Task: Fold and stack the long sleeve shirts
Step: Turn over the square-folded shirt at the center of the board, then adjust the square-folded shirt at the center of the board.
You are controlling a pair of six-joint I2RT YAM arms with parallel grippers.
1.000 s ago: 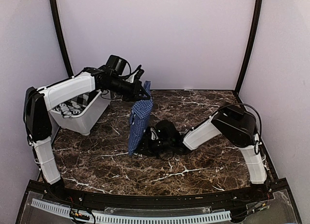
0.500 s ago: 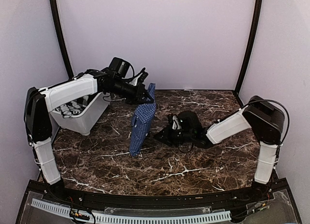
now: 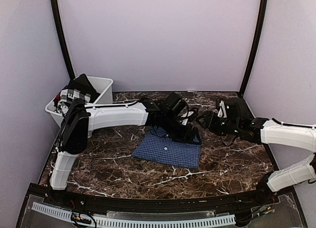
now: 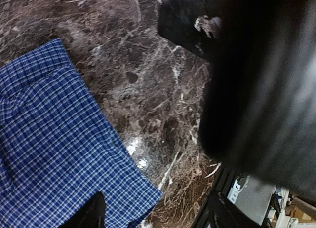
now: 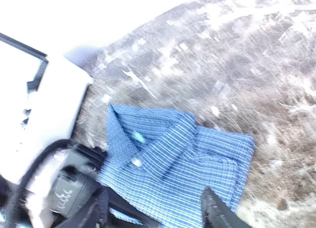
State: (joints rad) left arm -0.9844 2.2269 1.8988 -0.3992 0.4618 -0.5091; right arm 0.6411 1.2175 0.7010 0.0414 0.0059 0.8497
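**Folded Blue Shirt Lying Flat, Both End Effectors Spread**

The blue checked shirt (image 3: 168,150) is lying folded on the dark marble surface (image 3: 108,164), with its collar at its far edge. The left end effector (image 4: 155,215) is hovering over the shirt's far right corner, fingers spread and gripping nothing. The right end effector (image 5: 155,211) is hanging just right of the shirt, fingers likewise spread and empty. A white bin (image 3: 104,84) holding more clothes (image 3: 74,92) is sitting well apart from the shirt, off to its far left.
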